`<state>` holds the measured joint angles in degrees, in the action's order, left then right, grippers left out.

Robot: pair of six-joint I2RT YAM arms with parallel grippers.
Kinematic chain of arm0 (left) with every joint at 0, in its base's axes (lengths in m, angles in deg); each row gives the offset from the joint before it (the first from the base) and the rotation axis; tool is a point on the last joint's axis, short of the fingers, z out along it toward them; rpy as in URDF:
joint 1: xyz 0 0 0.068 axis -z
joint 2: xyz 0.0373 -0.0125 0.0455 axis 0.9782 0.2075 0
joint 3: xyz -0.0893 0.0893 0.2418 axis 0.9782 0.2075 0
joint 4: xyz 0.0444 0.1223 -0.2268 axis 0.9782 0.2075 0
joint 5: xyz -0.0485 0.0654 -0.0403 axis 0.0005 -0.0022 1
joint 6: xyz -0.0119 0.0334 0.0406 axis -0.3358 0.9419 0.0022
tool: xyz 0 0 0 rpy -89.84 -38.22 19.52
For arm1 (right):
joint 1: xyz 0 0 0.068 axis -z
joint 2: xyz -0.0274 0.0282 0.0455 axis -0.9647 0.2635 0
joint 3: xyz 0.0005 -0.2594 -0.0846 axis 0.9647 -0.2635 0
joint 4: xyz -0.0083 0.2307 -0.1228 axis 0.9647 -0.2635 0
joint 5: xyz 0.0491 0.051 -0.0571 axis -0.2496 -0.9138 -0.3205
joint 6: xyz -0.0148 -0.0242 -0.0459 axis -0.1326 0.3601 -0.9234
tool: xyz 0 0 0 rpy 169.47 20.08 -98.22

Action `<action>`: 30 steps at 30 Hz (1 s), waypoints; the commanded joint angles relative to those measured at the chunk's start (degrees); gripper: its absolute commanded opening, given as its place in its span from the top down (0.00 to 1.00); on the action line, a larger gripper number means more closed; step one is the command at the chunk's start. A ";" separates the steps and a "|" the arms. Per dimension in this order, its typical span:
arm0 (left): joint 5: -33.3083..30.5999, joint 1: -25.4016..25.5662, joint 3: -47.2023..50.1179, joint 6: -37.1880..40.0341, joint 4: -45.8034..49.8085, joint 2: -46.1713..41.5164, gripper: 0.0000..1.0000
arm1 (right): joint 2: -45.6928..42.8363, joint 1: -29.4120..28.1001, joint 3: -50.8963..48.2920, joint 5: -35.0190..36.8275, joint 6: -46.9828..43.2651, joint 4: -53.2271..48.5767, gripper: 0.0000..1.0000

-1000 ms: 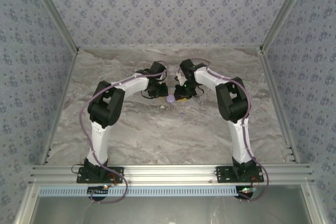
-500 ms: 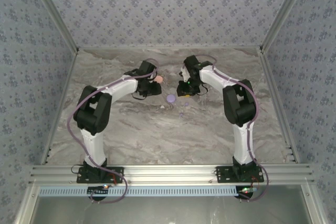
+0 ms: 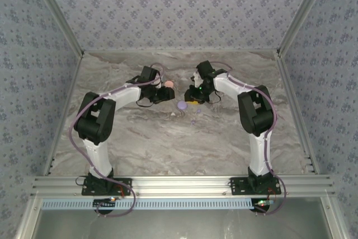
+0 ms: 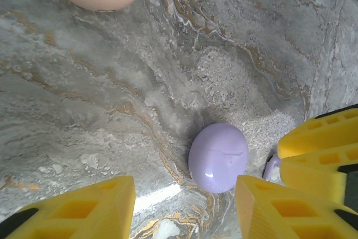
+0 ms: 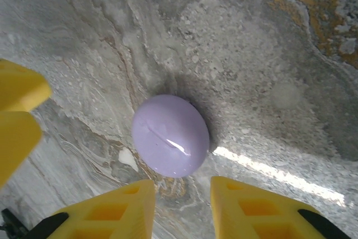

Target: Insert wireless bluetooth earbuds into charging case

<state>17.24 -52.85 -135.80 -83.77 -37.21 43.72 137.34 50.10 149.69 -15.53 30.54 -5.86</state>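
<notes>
Both parted, empty: left pincer [image 4: 184,211] and right pincer [image 5: 182,208] flank the shut glossy lilac charging case [image 5: 170,135]; next, I judge, opening it.

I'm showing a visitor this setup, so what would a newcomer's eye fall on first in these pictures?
The glossy lilac case lies shut on the marbled table, in the middle toward the far side. The bright yellow left fingers and right fingers flank it from either side, both pairs open and holding nothing. A pink case sits just beyond it, nearer the back wall.
</notes>
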 commanded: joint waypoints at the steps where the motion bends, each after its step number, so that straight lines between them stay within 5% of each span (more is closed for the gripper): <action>1: 2.60 0.06 -1.95 1.23 -0.40 2.16 0.50 | 1.27 -0.25 -0.47 -1.05 2.76 1.30 0.69; 30: 9.55 1.56 -6.41 1.93 0.26 10.40 0.56 | 5.34 0.51 -1.04 -2.71 3.67 2.64 0.79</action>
<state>25.18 -51.76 -140.89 -82.30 -37.08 52.93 141.40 50.12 149.47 -18.09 33.45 -2.58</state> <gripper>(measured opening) 0.439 0.213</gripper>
